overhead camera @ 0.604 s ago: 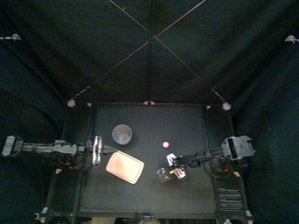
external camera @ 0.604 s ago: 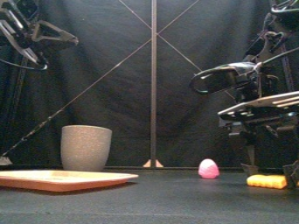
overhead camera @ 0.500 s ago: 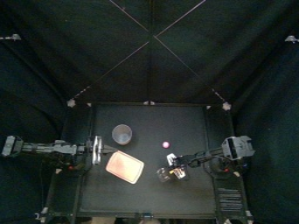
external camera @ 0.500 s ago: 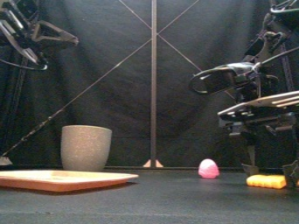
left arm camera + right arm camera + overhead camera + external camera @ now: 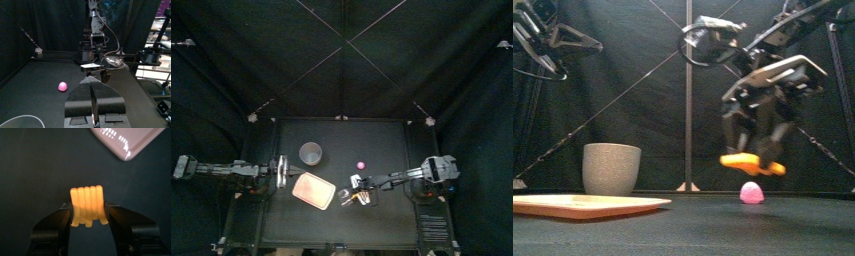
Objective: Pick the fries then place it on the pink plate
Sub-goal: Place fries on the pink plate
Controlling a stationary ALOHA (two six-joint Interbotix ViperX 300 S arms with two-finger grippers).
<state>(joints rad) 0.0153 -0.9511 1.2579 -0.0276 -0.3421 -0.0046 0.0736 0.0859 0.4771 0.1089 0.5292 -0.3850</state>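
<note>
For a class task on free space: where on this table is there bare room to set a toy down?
The tray is bare throughout. The table is clear behind the cup and egg, and along its front edge. Crowded: beside the tray's right edge, where the right gripper holds the fries aloft.

The right gripper [image 5: 751, 152] has raised the fries [image 5: 754, 164] and carried them toward the pink plate [image 5: 587, 205].

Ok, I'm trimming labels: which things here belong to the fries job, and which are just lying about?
In the job: fries, held aloft in the right arm's fingers; pink plate.
Lying about: grey cup; small pink egg-shaped toy; idle left arm.
</note>
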